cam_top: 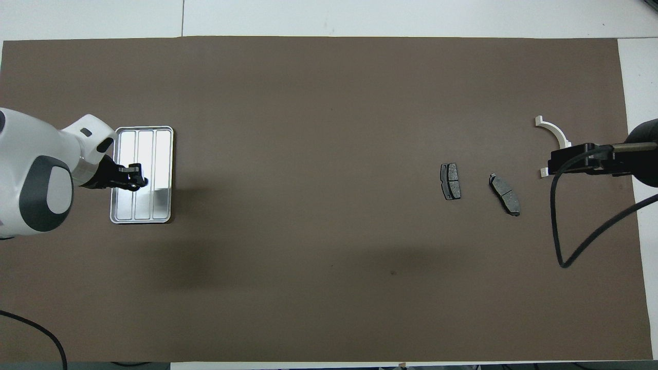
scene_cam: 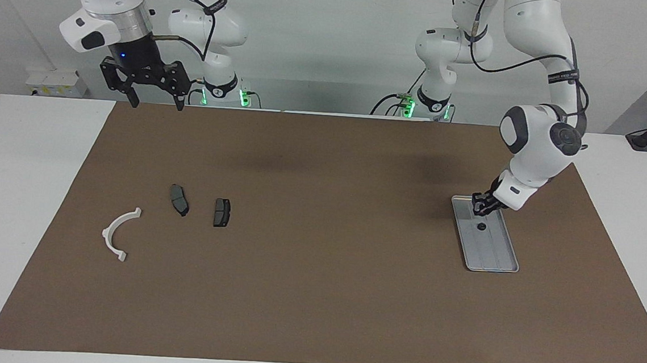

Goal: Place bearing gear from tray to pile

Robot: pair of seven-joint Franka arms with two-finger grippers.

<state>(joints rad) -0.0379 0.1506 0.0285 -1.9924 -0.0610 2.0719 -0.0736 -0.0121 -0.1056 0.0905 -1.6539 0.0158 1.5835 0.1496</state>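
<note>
The silver-grey grooved tray [scene_cam: 496,251] lies toward the left arm's end of the table and also shows in the overhead view [cam_top: 162,154]. A small dark bearing gear [scene_cam: 481,227] sits in it. My left gripper [scene_cam: 481,211] hangs partly closed just above the tray's nearer half, close to the gear, and holds something small; in the overhead view my left gripper [cam_top: 136,177] largely covers the gear. The pile lies toward the right arm's end: a white half-ring bracket [scene_cam: 118,230] and two dark brake-pad plates [scene_cam: 179,200] [scene_cam: 221,212]. My right gripper [scene_cam: 156,100] waits open and raised over the right arm's end of the table.
A brown mat [scene_cam: 315,295] covers the table. The right arm's black cable [cam_top: 560,221] hangs over the mat near the pile in the overhead view, where the bracket [cam_top: 555,132] is partly covered by the right gripper [cam_top: 552,162].
</note>
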